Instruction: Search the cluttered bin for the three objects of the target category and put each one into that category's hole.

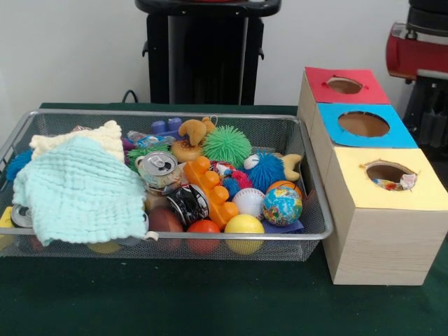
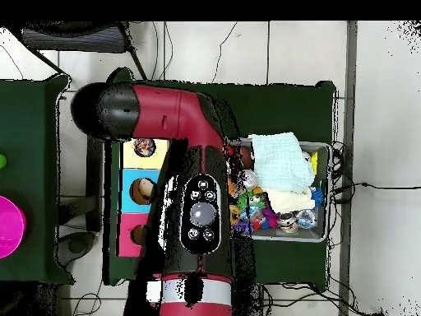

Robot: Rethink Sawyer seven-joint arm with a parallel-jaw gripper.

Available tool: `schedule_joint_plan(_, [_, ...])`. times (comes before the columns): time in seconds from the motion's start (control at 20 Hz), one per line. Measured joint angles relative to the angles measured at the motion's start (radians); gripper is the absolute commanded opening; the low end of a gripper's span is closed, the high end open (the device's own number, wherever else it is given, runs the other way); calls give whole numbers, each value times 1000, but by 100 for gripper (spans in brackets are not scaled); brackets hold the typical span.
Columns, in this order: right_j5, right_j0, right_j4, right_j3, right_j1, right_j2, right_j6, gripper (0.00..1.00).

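Bin (image 1: 308, 241): shallow silver wire mesh, rounded metal rim, on the dark green worktop (image 1: 210, 301).
Mint cloth (image 1: 80, 192): soft waffle weave, draped over the bin's left part, a cream waffle cloth (image 1: 84, 138) behind it.
Clutter: spiky green ball (image 1: 227, 145), globe ball (image 1: 282, 206), baseball (image 1: 248, 202), orange toy brick (image 1: 210, 190), dented can (image 1: 159, 170) (no label readable).
Hole (image 1: 388, 172): rough round cut in the yellow box top; a dotted cloth (image 1: 395, 184) lies inside.
Arm (image 2: 177, 115): red and black, spanning the boxes in the overhead view.
Claw: hidden, state cannot be told.

front view faces the pedestal (image 1: 207, 49) from close across the counter; overhead looks straight down from high; both share the bin (image 1: 308, 241) (image 2: 322, 234)
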Motion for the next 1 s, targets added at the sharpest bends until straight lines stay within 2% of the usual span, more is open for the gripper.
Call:
schedule_joint_plan(0.6, [0, -120, -72, -86, 8, -1, 0, 0])
schedule_joint_plan(0.65, [0, -145, -89, -97, 14, -1, 0, 100])
schedule_joint_plan(1.0, [3, -178, -113, -103, 26, 1, 0, 100])
